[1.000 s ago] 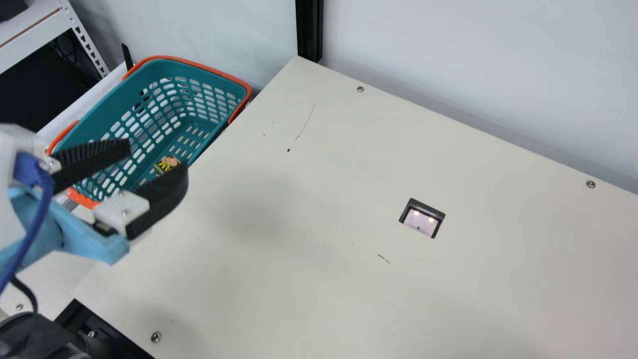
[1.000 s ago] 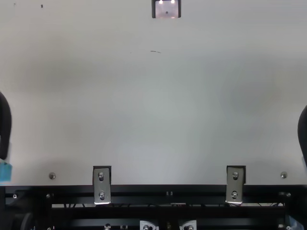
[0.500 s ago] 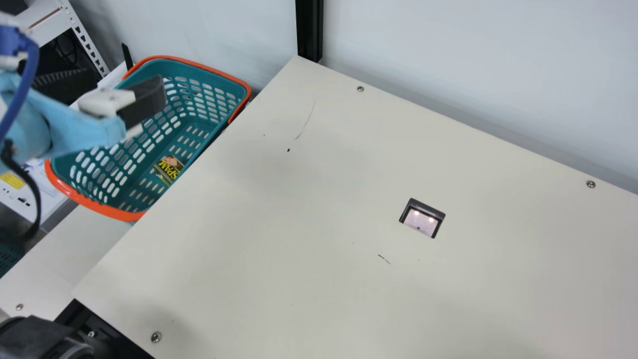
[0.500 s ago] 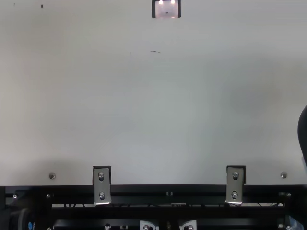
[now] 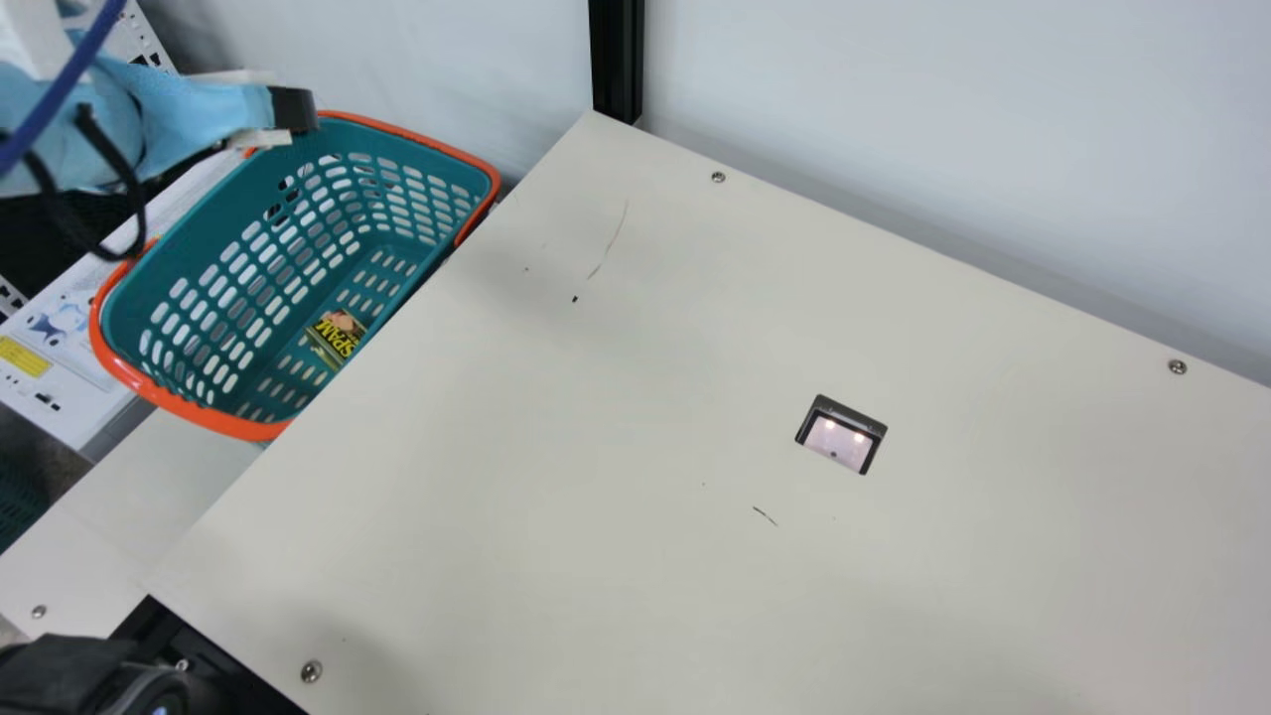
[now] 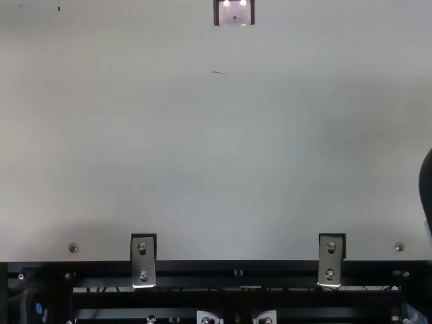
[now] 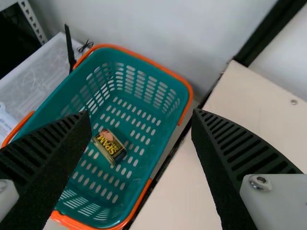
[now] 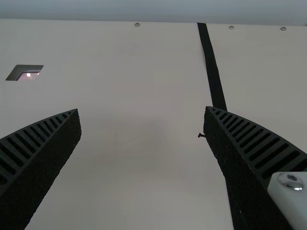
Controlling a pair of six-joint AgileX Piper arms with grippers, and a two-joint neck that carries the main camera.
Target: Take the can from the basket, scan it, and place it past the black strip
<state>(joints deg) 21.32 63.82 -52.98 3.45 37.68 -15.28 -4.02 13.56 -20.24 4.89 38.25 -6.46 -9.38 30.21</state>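
In the main view my left gripper (image 5: 294, 109) is over the far-left rim of the teal basket (image 5: 228, 422). The can (image 5: 338, 334), dark with yellow lettering, lies on the basket's floor. The left wrist view has my left gripper (image 7: 141, 115) wide open above the basket (image 7: 165, 139), with the can (image 7: 110, 145) below, apart from both fingers. The scanner window (image 5: 840, 435) is set in the table. In the right wrist view my right gripper (image 8: 143, 111) stands open and holds nothing, with the black strip (image 8: 213, 72) running behind one finger.
The cream table (image 5: 596, 497) borders the basket on one side. Behind are a pale wall and a black post (image 5: 617, 60). A white box (image 5: 60, 348) sits left of the basket, near a perforated shelf frame.
My left arm has risen and drawn away toward the upper left in the main view, uncovering the basket and the can. It has left the top view's left edge. The can stays put.
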